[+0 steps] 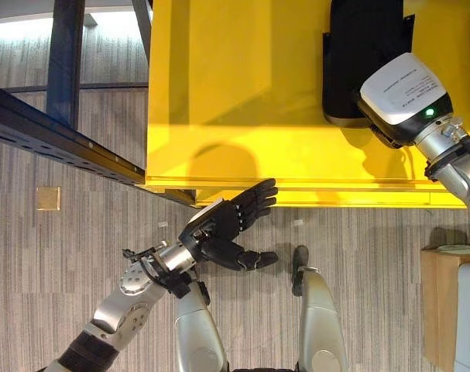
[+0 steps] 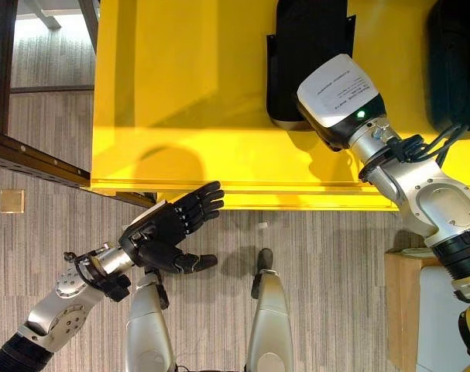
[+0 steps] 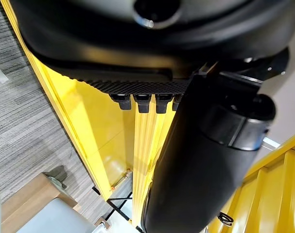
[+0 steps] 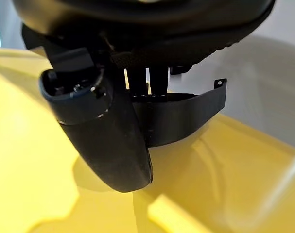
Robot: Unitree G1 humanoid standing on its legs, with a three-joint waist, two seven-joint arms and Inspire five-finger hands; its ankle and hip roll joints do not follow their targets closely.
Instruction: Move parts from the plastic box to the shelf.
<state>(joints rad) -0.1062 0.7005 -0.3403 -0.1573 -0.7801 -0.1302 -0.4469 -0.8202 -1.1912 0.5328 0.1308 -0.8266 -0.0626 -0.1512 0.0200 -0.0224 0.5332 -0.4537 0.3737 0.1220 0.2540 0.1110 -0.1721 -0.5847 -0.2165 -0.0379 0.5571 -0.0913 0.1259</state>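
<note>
A big yellow plastic box (image 1: 235,93) lies ahead, seen from above. A black part (image 1: 358,46) rests on its floor at the far right, and a second black part (image 2: 455,54) lies beside it. My right arm reaches into the box, with its white-capped wrist over the first part. In the right wrist view my right hand (image 4: 108,141) is at that part's thin black edge (image 4: 186,114), thumb out in front of it. My left hand (image 1: 227,221) hovers open outside the box, just before its near rim (image 1: 296,194), holding nothing.
A dark shelf rail (image 1: 56,139) runs diagonally at the left, with a blue upright (image 1: 64,54) behind it. A light wooden box (image 1: 440,294) stands on the floor at the right. A small brass plate (image 1: 48,198) is set in the carpet.
</note>
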